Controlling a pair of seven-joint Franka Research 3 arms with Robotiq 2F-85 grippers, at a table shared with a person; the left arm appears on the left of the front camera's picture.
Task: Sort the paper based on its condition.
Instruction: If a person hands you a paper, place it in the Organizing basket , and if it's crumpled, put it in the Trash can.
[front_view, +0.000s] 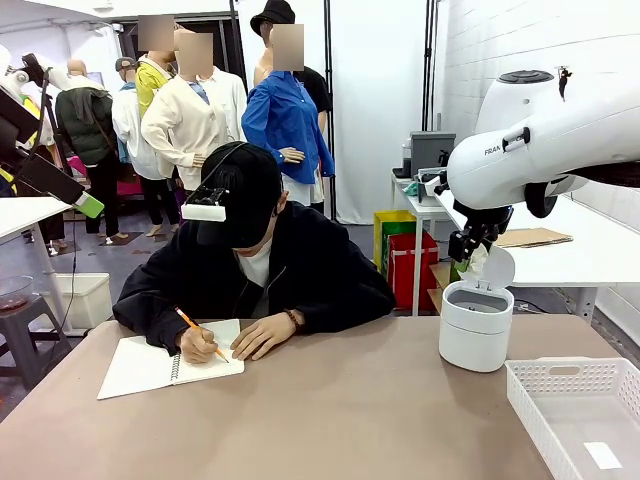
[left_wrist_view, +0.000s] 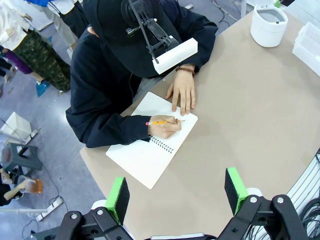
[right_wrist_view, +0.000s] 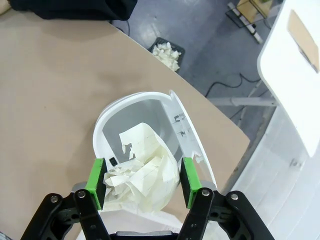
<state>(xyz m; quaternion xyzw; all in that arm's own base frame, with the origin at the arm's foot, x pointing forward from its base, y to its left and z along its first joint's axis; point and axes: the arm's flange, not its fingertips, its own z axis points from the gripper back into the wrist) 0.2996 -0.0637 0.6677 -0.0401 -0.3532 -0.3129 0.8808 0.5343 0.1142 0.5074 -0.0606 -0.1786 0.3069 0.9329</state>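
The right gripper (right_wrist_view: 141, 181) hangs over the open white bin (right_wrist_view: 102, 125) on the right side of the desk (right_wrist_view: 45, 75), its green pads partly closed on a crumpled paper ball (right_wrist_view: 147, 165). The ball looks very light, soft and springy and would crush easily, so a gentle pinch across its bulk suits it. The left gripper (left_wrist_view: 176, 192) is wide open and empty.

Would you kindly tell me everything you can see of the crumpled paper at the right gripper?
The crumpled paper is a wrinkled, off-white ball of thin sheet with jagged, torn-looking edges. It sits between the green pads of the right gripper, directly above the open mouth of the small white bin, whose lid is flipped up. Whether the pads grip it or merely flank it, I cannot tell.
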